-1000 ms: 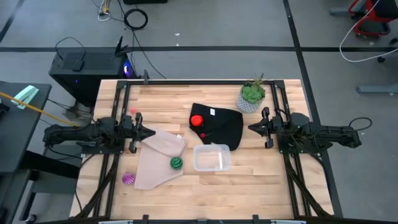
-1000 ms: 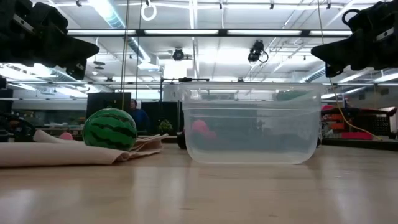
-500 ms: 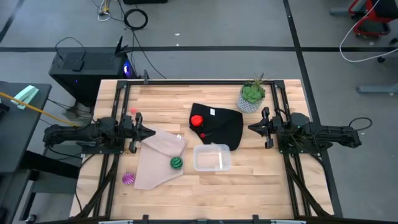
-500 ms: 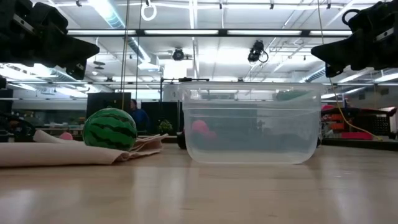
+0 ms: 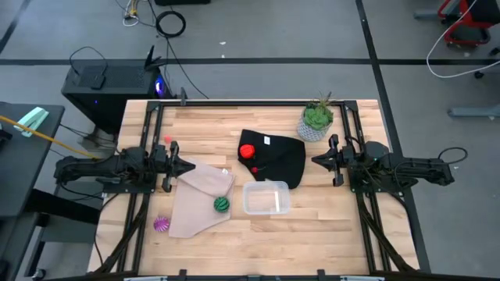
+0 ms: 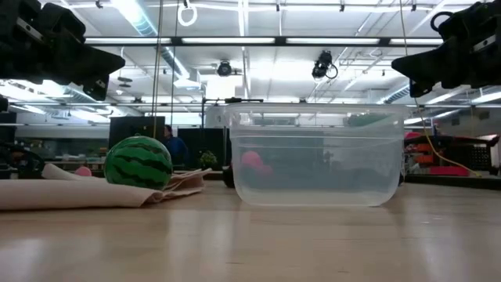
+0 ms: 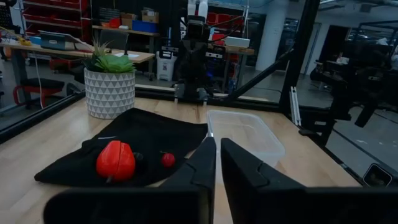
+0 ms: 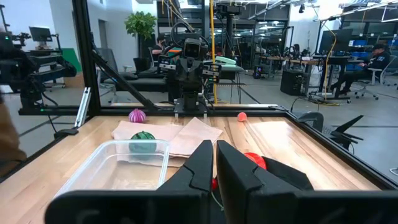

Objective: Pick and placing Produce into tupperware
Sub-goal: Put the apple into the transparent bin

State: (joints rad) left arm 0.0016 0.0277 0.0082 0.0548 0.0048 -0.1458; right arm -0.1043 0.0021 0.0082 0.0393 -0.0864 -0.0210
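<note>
1. A wooden table (image 5: 312, 226) fills the middle of the overhead view, with the clear tupperware (image 5: 266, 198) near its centre. Everything below is placed relative to that tupperware.
2. The left arm waits well to the left of the tupperware, raised above the table. The left gripper (image 5: 190, 166) points toward the tupperware, its two fingers almost together with only a thin slit between them, gripping nothing.
3. The right arm waits well to the right of the tupperware, also raised. The right gripper (image 5: 316, 161) faces the tupperware, fingers likewise nearly closed, gripping nothing.
4. A black cloth (image 5: 283, 158) lies just behind the tupperware, its front edge close to the container's rear rim.
5. A beige cloth (image 5: 187, 211) lies to the left of the tupperware, spread flat with folds.
6. A leafy green plant in a pale patterned pot (image 5: 316, 122) stands behind and to the right of the tupperware, beyond the black cloth.
7. The tupperware itself sits upright and open, with nothing inside.
8. The red piece (image 5: 248, 151) rests on the black cloth, behind the tupperware.
9. The green striped ball (image 5: 222, 204) sits on the beige cloth, near the tupperware's left side.
10. The purple ribbed ball (image 5: 162, 225) lies on bare wood, far left of the tupperware, just beside the beige cloth's edge.
</note>
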